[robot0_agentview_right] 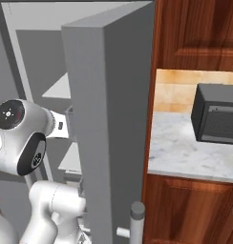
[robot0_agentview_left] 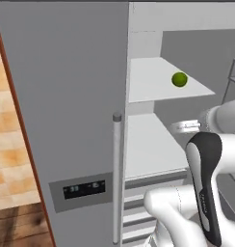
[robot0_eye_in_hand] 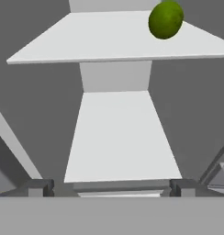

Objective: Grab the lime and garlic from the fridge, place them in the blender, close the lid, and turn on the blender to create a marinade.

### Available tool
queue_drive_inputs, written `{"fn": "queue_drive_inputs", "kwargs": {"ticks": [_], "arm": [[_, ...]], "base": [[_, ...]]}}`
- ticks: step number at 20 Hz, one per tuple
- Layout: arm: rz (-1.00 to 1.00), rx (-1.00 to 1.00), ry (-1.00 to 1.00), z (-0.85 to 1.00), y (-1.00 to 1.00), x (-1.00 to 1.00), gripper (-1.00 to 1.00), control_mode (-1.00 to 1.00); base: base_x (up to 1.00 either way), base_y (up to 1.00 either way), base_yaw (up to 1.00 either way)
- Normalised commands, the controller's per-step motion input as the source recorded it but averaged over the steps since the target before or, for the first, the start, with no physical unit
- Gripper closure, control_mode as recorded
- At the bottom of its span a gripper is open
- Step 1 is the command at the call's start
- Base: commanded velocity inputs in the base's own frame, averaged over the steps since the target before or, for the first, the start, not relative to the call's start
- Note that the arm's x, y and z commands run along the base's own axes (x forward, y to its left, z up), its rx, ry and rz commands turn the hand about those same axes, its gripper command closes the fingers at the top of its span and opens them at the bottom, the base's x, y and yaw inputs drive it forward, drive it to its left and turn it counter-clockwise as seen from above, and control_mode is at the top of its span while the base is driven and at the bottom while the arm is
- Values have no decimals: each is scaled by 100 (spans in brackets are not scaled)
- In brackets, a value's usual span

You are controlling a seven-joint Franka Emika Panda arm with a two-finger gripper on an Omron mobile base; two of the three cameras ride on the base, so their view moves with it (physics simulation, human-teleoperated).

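I'm holding my pincer [robot0_eye_in_hand: 112, 187] wide open and empty in front of the fridge [robot0_agentview_left: 66, 120]; the lime [robot0_eye_in_hand: 165, 20] is sitting ahead, up-right on the upper shelf [robot0_eye_in_hand: 100, 41].

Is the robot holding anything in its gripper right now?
No. The gripper is open and empty; the lime sits untouched on the upper fridge shelf.

you're facing the fridge [robot0_agentview_left: 66, 96], tall and grey, its right door swung open and its left door shut, with a long vertical bar handle [robot0_agentview_left: 117, 178] and a small dark display panel [robot0_agentview_left: 84, 189]. inside are white shelves. the lime [robot0_agentview_left: 179, 79], round and green, sits on the upper shelf [robot0_agentview_left: 153, 84] near its right edge.
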Motion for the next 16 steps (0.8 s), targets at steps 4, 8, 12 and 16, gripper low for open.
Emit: {"fn": "queue_drive_inputs", "kwargs": {"ticks": [4,8,12,16], "arm": [[0,0,0,0,0,0,-100,100],[0,0,0,0,0,0,-100,100],[-1,0,-2,3,7,56,-100,-100],[-19,-2,-8,64,0,71,-100,-100]], "base": [[30,-31,26],[44,-5,16],[0,0,0],[0,0,0]]}}
